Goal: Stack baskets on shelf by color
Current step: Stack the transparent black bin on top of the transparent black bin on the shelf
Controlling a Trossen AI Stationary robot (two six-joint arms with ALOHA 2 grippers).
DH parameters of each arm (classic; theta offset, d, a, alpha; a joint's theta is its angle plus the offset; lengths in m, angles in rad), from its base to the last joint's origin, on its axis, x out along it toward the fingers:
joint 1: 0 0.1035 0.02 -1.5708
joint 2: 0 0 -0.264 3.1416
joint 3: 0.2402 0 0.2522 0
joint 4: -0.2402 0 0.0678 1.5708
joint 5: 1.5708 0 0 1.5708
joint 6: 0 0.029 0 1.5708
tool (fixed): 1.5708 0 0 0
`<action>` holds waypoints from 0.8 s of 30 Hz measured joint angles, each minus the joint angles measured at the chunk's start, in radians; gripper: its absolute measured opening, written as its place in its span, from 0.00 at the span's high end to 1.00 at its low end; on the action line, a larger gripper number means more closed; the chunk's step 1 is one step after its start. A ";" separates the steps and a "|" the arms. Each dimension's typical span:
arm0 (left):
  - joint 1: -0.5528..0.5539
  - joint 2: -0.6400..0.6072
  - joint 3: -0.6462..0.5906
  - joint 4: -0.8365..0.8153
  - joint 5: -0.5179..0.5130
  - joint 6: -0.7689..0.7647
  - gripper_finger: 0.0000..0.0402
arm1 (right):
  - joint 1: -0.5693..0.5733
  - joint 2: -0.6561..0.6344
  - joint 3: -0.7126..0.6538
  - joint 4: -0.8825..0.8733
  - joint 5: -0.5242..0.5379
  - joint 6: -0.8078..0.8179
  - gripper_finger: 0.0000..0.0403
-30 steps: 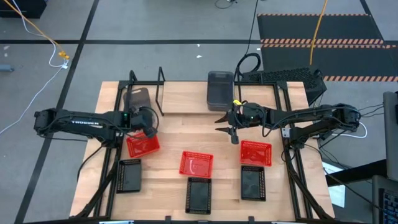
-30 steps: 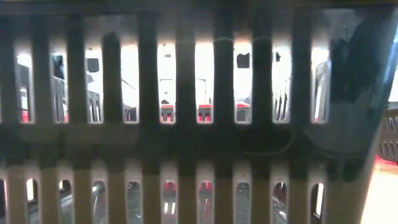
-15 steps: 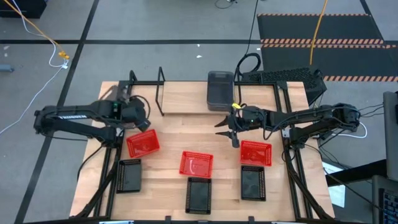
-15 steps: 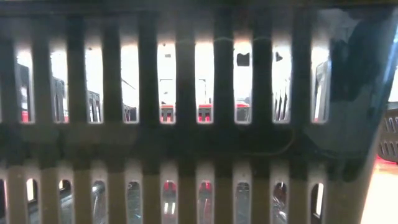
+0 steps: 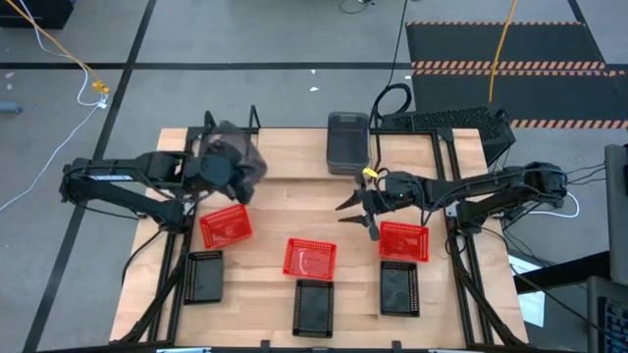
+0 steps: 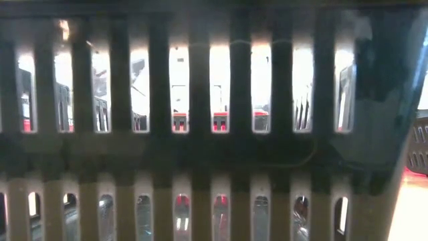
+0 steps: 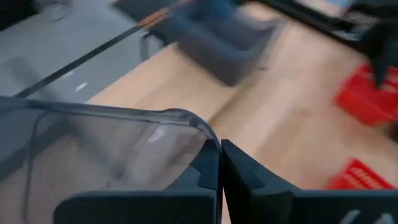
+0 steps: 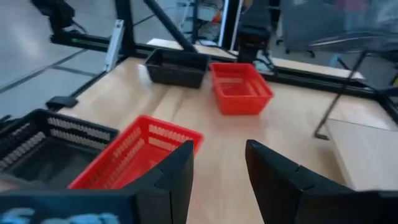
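Observation:
My left gripper (image 5: 224,169) is shut on a grey basket (image 5: 241,157), held in the air beside the black wire shelf (image 5: 255,137) at the table's far left. Another grey basket (image 5: 346,142) stands at the far middle, and a black basket fills the low view (image 6: 200,147). Three red baskets (image 5: 226,227) (image 5: 310,258) (image 5: 403,240) rest flat on the table, with three black baskets (image 5: 203,277) (image 5: 313,306) (image 5: 399,287) nearer the front edge. My right gripper (image 5: 357,208) is open and empty, just left of the right red basket (image 8: 137,155). My left gripper pinches the grey basket's top rim (image 7: 198,127) near a corner between its two shut fingers (image 7: 205,168). The basket is lifted clear of the table and looks tilted in the high view.
Black frame rails (image 5: 459,255) run along both sides of the table. Bare wood (image 5: 294,201) lies between the shelf, the grey basket at the back and the row of red baskets.
My left gripper has carried the grey basket up and toward the far edge, from just above the left red basket to beside the shelf's right post; the basket has turned and tipped on the way. My right gripper has drifted slightly toward the near edge, still open.

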 joint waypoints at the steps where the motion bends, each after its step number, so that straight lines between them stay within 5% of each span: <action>1: -0.021 0.023 0.007 0.039 0.007 0.025 0.99 | 0.008 -0.001 0.000 -0.005 0.000 0.000 0.65; 9: -0.173 0.243 0.087 0.225 0.037 0.270 0.99 | 0.040 -0.004 0.000 -0.005 0.003 -0.006 0.65; 16: -0.203 0.427 0.088 0.406 -0.051 0.529 0.99 | 0.039 -0.012 0.000 0.014 0.018 0.012 0.65; 21: -0.147 0.482 0.088 0.504 -0.103 0.708 0.98 | 0.061 -0.111 0.001 -0.115 0.182 0.051 0.65; 24: -0.055 0.483 0.124 0.511 -0.041 0.727 0.99 | 0.087 -0.209 0.001 -0.220 0.298 0.098 0.65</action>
